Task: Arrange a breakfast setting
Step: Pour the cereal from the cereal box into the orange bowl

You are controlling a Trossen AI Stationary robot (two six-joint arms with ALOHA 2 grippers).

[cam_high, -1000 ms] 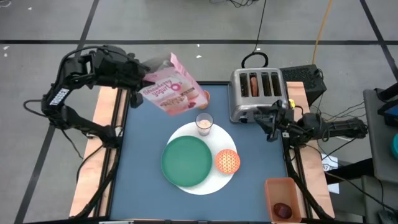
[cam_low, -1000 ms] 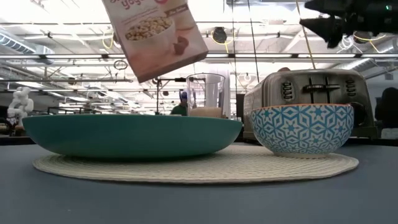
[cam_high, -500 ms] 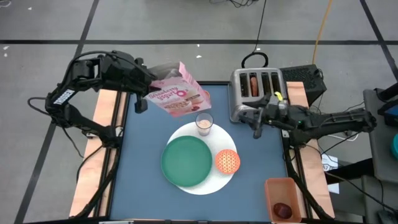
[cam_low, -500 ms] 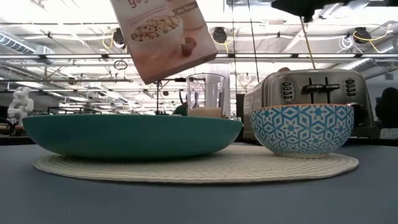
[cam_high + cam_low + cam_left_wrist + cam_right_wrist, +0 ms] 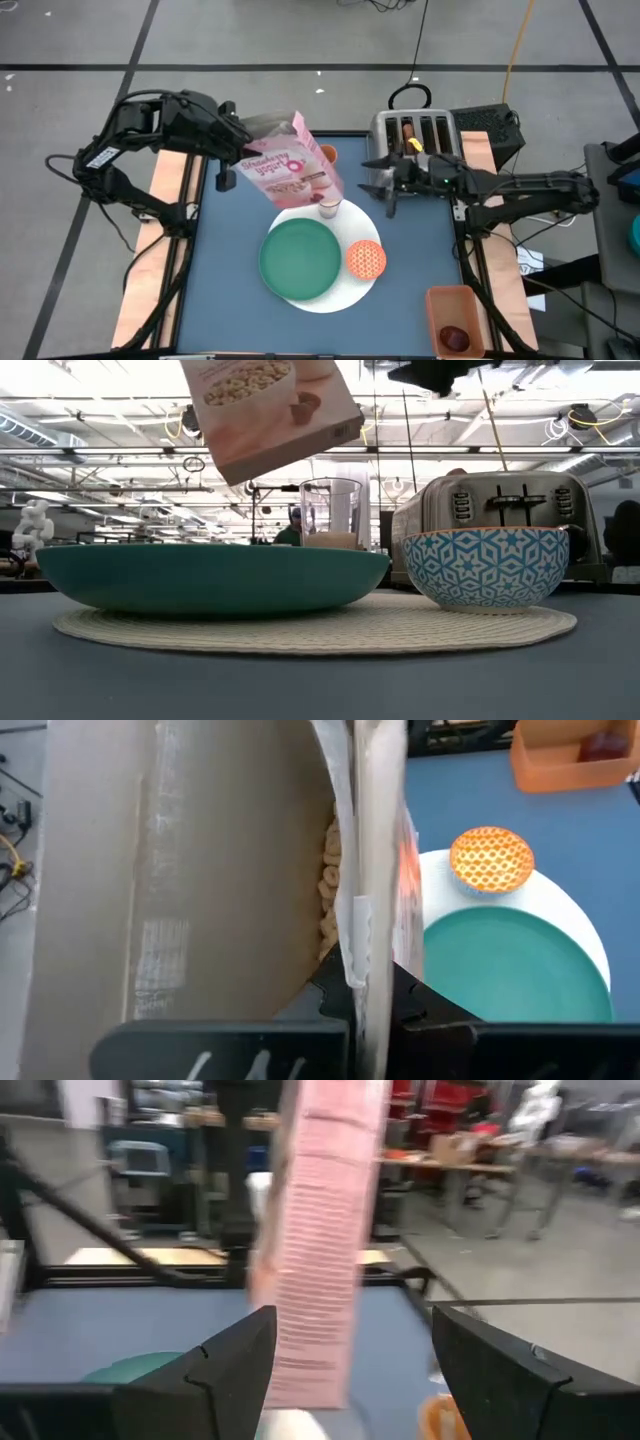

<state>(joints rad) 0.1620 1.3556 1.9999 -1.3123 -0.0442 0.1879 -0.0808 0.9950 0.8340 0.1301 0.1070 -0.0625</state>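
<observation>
My left gripper (image 5: 235,152) is shut on the pink cereal box (image 5: 292,168), which hangs tilted in the air over the table's far middle. The box partly covers the milk glass (image 5: 329,207) and the orange cup (image 5: 329,153). My right gripper (image 5: 379,186) is open and empty in front of the toaster, its fingers pointing at the box (image 5: 315,1240). The green plate (image 5: 300,258) and the small orange bowl (image 5: 366,259) rest on the white mat (image 5: 340,290). The dark red fruit (image 5: 455,337) lies in the orange bin. A brown piece (image 5: 408,131) sits in a toaster slot. The spoon is out of view. My left gripper pinches one wall of the box at its open top (image 5: 366,935), one finger inside and one outside. The fingers come from the table's far left. The box is lifted clear and tipped, its closed bottom (image 5: 300,445) toward the glass. Cereal (image 5: 330,890) shows inside.
The silver toaster (image 5: 415,148) stands at the far right, just behind my right gripper. The orange bin (image 5: 452,305) sits at the near right corner. Bare blue table (image 5: 225,250) lies left of the mat.
My left gripper has carried the box toward the table's right and near side, over the glass, tipping it further. My right gripper has swung from the table's right edge toward the left, along the toaster's front, toward the box.
</observation>
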